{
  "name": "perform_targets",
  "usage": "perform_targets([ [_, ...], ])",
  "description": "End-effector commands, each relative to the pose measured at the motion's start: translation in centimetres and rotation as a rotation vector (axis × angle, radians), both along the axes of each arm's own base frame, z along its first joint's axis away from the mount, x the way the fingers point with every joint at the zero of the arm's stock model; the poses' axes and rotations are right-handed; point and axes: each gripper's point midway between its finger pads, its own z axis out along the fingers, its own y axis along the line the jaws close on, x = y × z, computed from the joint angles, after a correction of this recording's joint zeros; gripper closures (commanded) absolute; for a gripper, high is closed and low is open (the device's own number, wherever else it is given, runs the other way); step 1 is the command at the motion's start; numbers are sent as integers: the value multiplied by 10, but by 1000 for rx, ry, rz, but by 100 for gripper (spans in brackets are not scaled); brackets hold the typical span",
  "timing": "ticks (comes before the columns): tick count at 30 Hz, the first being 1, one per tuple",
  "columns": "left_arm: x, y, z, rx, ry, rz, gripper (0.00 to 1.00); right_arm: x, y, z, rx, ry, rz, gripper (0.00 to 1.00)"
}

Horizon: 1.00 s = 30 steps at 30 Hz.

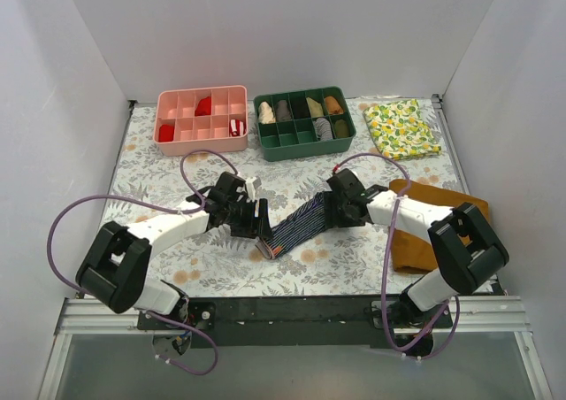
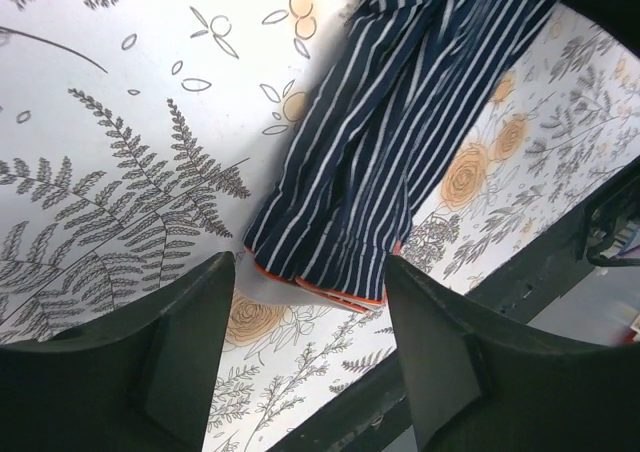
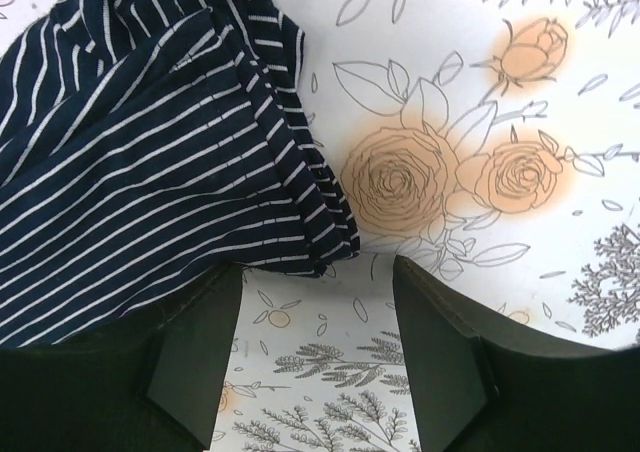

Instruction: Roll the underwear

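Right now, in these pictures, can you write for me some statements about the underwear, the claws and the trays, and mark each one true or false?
1. The striped underwear lies as a long folded strip between the left claw and the right claw. True.
2. The left claw is shut tight on the underwear. False: it is open, and the cloth is not clamped.
3. The lemon-print cloth lies to the right of the green tray in the top view. True.
4. The underwear sits inside the green tray. False: it lies on the floral table cover, nearer to the arms.
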Motion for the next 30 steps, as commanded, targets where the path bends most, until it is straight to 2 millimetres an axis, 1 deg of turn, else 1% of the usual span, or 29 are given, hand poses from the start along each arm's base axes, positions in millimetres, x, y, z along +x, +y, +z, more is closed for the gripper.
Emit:
perform_targets([
  [1,8,1,25,-19,-93,28,38,17,10,4,27,-43,58,30],
  [3,9,0,25,-23,-93,25,37,26,14,7,27,-75,104,30],
  [5,7,-2,22,-27,-77,13,37,32,12,6,18,-80,131,30],
  [6,7,-3,21,-33,-76,12,37,37,15,9,31,-87,138,30],
  [7,6,-3,20,-35,-71,9,37,40,13,9,27,-85,136,30],
  [10,7,-4,17,-31,-65,3,37,46,8,18,30,-104,120,30],
  [11,8,-4,16,-29,-66,5,37,47,8,27,46,-123,114,30],
  [13,10,-5,14,-25,-70,0,36,43,10,33,79,-124,107,30],
  [14,9,-6,14,-32,-67,-8,36,41,12,40,103,-135,106,30],
  [16,12,-9,14,-39,-69,-13,36,34,18,45,151,-119,106,31],
  [17,13,-10,14,-42,-69,-15,36,30,18,48,170,-123,106,31],
  [20,14,-14,12,-53,-59,-22,37,18,18,51,207,-106,106,32],
  [22,14,-17,11,-63,-52,-30,39,14,18,56,226,-112,104,33],
  [23,14,-17,10,-66,-47,-30,40,10,16,54,226,-104,104,33],
  [25,14,-19,11,-73,-45,-28,43,7,15,58,234,-114,101,33],
  [27,15,-20,14,-84,-53,-26,47,4,13,58,237,-111,96,33],
  [30,17,-19,18,-86,-69,-22,51,1,12,59,242,-113,90,33],
])
